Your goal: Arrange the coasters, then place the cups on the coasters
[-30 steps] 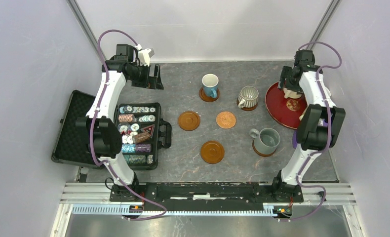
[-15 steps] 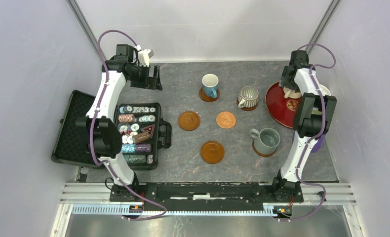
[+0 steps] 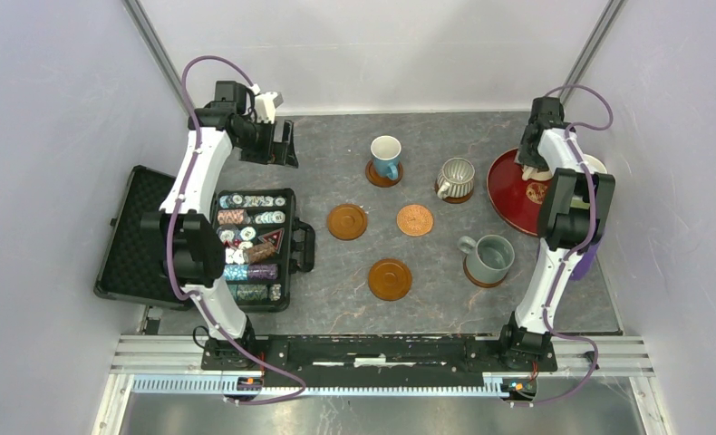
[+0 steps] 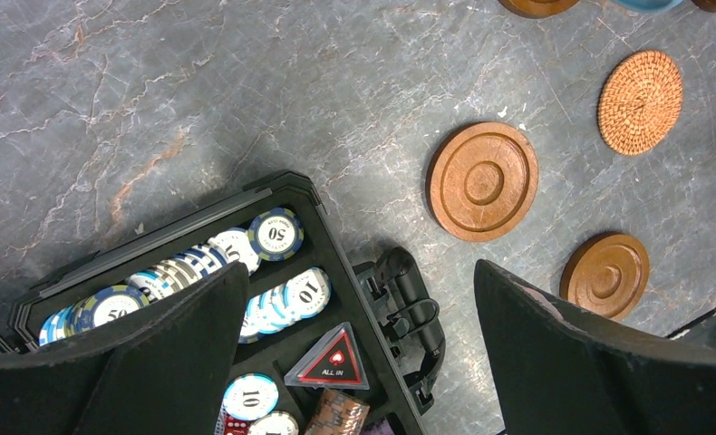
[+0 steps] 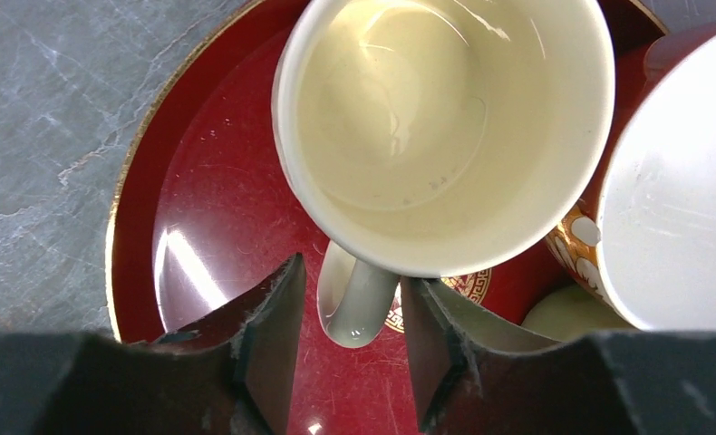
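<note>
While the left gripper [image 4: 359, 272] hung with its jaws spread wide above the table [image 3: 336, 308], just beyond the far edge of the open poker chip case [image 3: 250, 245], the right gripper [image 5: 353, 276] sat low over the dark red tray [image 5: 209, 236] at the far right. Its jaws stood fairly narrow, straddling the handle [image 5: 354, 313] of the cream-yellow mug [image 5: 445, 136]. A sliver of tray showed between one finger and the handle, so nothing was clamped. That mug stood upright on the tray, just beside a white mug [image 5: 690, 199]. Out on the table, the blue mug [image 3: 386, 154] stood on a dark brown coaster [image 3: 373, 175], and the ribbed grey-white mug [image 3: 455, 177] and the grey-blue mug [image 3: 492, 257] each stood on one likewise. Three more lay bare: a glossy brown coaster [image 3: 347, 221], a second one nearer the arms [image 3: 390, 279], and the woven copper-orange coaster [image 3: 415, 219] between the mugs.
</note>
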